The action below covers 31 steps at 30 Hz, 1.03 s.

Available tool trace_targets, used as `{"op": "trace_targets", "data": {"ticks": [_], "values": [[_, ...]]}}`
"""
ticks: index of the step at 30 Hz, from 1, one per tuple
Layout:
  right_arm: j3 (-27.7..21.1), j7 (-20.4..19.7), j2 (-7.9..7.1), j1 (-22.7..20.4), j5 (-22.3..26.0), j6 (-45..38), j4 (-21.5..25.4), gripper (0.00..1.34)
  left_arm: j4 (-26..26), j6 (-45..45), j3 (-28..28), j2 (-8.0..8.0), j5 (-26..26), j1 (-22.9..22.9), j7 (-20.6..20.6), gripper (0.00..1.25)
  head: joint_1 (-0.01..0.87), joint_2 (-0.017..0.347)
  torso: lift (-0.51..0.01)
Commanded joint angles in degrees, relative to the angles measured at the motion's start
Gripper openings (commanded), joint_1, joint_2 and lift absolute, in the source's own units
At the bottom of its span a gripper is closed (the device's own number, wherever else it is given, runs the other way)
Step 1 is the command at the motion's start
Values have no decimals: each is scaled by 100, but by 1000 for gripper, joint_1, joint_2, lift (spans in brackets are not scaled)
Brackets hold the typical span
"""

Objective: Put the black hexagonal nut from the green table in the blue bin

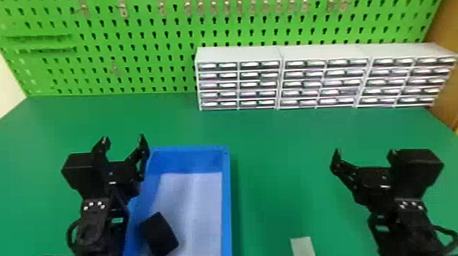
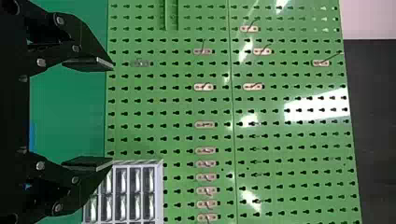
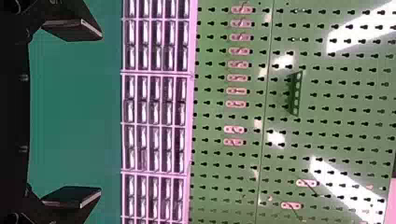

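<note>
— Where is the left gripper (image 1: 123, 138)?
— Above the green table (image 1: 272, 142), near the far left corner of the blue bin (image 1: 227, 209). It does not touch the bin.
— And is its claw clenched?
— No, it is released. The left wrist view shows its two black fingers (image 2: 88, 63) spread well apart, with nothing between them.
— What about the right gripper (image 1: 365, 152)?
— It is above the table's right part, well apart from the bin. It is released too: in the right wrist view the flat fingers (image 3: 72, 28) stand wide of each other, grasping nothing.
— Where does the nut lie, then?
— A black angular piece (image 1: 159, 235) lies inside the bin, against or just beside its left wall, on the pale lining (image 1: 198, 207). Whether that is the hexagonal nut cannot be told; its outline is too blurred.
— How does the bin sit?
— Left of the table's middle, toward the near edge, its long walls running away from the robot.
— Anything to its right?
— A pale strip (image 1: 303, 248) lies toward the near edge, between the bin and the right arm.
— And at the far edge?
— Three drawer cabinets (image 1: 238, 54) stand side by side, from about the middle to near the far right corner. Behind them rises a green pegboard (image 1: 156, 33) with metal hooks (image 1: 122, 7).
</note>
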State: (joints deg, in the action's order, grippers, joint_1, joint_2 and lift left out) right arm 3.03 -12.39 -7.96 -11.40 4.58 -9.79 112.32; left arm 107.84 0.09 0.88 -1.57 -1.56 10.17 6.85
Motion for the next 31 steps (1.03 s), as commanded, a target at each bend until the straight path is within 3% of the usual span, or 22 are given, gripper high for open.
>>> {"op": "trace_targets", "data": {"ticks": [1,31], "values": [[31,0,-39,15,8,-40,0,1207,0,17,0,-1,-28,-7,0,726,657,57,-95],[58,8,-65,77,43,-137,0,1207,0,79,9,-1,-72,-33,-9,727,657,57,-95]]}}
